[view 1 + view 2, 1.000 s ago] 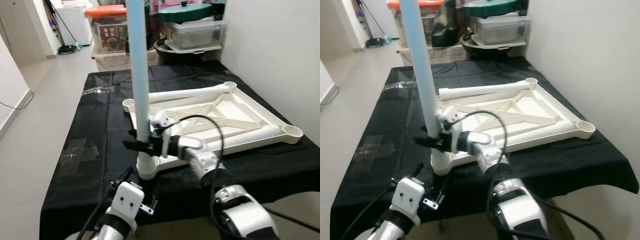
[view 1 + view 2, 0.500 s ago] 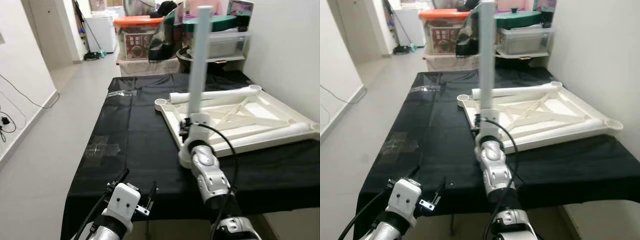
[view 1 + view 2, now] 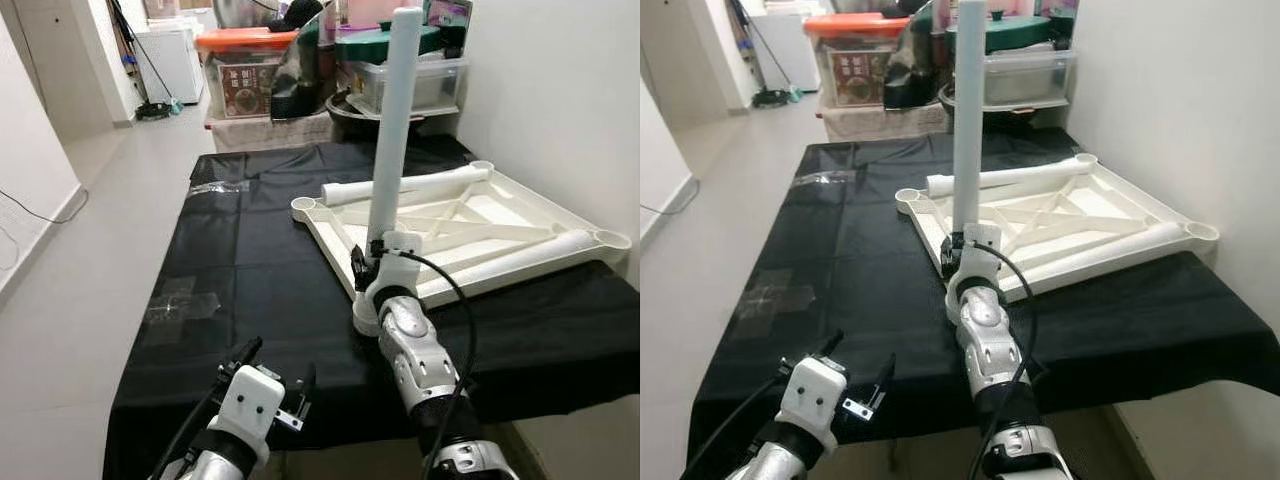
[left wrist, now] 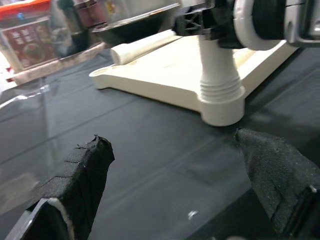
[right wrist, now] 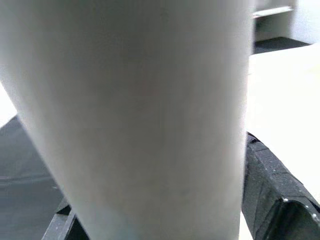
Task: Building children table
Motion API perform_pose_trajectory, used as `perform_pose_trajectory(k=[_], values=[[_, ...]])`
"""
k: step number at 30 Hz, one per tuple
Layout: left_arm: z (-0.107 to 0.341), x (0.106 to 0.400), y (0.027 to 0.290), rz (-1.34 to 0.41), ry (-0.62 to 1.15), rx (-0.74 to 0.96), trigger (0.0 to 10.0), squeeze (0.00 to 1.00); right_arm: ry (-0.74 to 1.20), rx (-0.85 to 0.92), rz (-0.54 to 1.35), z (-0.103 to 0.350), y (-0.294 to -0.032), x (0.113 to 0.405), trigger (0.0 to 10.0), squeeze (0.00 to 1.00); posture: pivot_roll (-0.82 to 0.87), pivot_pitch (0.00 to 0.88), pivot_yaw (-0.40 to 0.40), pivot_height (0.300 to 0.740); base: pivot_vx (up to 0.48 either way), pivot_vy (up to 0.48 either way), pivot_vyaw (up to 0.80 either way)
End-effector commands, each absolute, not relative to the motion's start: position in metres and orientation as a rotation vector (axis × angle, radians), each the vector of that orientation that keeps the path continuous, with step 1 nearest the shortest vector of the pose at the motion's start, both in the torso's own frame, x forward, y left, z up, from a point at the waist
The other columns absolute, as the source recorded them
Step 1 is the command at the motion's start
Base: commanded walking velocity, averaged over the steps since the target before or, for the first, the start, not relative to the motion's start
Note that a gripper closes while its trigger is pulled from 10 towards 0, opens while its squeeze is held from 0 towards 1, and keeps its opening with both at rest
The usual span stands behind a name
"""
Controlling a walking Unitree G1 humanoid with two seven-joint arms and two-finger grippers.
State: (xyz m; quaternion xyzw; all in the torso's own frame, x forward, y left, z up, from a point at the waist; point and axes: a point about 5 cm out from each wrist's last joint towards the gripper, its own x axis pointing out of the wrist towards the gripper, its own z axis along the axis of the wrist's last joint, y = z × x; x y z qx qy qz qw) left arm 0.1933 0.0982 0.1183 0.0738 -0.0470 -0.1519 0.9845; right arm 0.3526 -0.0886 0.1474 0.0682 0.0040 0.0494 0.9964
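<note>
Right hand (image 3: 366, 268) clasps the upright table leg (image 3: 391, 130) seated in the upturned table frame's (image 3: 480, 235) corner socket; left hand (image 3: 270, 385), fingers spread, hangs idle. Sideways pull could cross-thread the leg.

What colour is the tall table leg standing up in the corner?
The table leg is white, like the upturned tabletop. The left eye view shows it best.

A black-covered table (image 3: 250, 270) carries the upturned white tabletop (image 3: 470, 230), clear tape patches (image 3: 185, 300) lying nearby.
</note>
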Motion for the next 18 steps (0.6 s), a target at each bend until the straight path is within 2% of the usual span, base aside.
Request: perform_pose_trajectory(k=[1,2,3,4,6,8,10,11,13,15,18], values=[[0.116,0.193,0.098,-0.304,-0.086,0.147,10.0,0.00,0.010,0.256,0.197,0.148,-0.063,0.350,10.0,0.00,-0.09,0.000,0.011,0.740,0.000,0.000,0.00],[0.116,0.193,0.098,-0.305,-0.086,0.146,10.0,0.00,0.002,0.273,0.238,0.150,-0.063,0.352,10.0,0.00,-0.09,0.000,0.011,0.740,0.000,0.000,0.00],[0.115,0.193,0.098,-0.309,-0.085,0.144,10.0,0.00,-0.008,0.290,0.358,0.153,-0.063,0.354,10.0,0.00,-0.10,0.001,0.021,0.740,0.000,0.000,0.00],[0.115,0.193,0.098,-0.309,-0.085,0.144,10.0,0.00,-0.008,0.290,0.358,0.153,-0.063,0.354,10.0,0.00,-0.10,0.001,0.021,0.740,0.000,0.000,0.00],[0.115,0.193,0.099,-0.316,-0.083,0.144,10.0,0.00,-0.016,0.295,0.549,0.158,-0.062,0.356,10.0,0.00,-0.10,0.000,0.026,0.740,0.000,0.000,0.00],[0.115,0.193,0.099,-0.316,-0.083,0.144,10.0,0.00,-0.016,0.295,0.549,0.158,-0.062,0.356,10.0,0.00,-0.10,0.000,0.026,0.740,0.000,0.000,0.00],[0.115,0.193,0.099,-0.318,-0.082,0.146,10.0,0.00,0.017,0.274,0.858,0.163,-0.060,0.353,10.0,0.00,-0.09,0.001,0.029,0.740,0.000,0.000,0.00],[0.115,0.193,0.099,-0.318,-0.082,0.146,10.0,0.00,0.017,0.274,0.858,0.163,-0.060,0.353,10.0,0.00,-0.09,0.001,0.029,0.740,0.000,0.000,0.00],[0.115,0.193,0.100,-0.315,-0.084,0.147,10.0,0.00,0.068,0.224,1.145,0.166,-0.058,0.347,10.0,0.00,-0.07,0.000,0.024,0.740,0.000,0.000,0.00],[0.115,0.193,0.100,-0.311,-0.084,0.148,10.0,0.00,0.106,0.175,1.288,0.166,-0.054,0.343,10.0,0.00,-0.04,0.000,0.017,0.740,0.000,0.000,0.00],[0.114,0.193,0.101,-0.308,-0.082,0.148,10.0,0.00,0.137,0.137,1.394,0.165,-0.051,0.341,10.0,0.00,-0.03,0.000,0.027,0.740,0.000,0.000,0.00]])
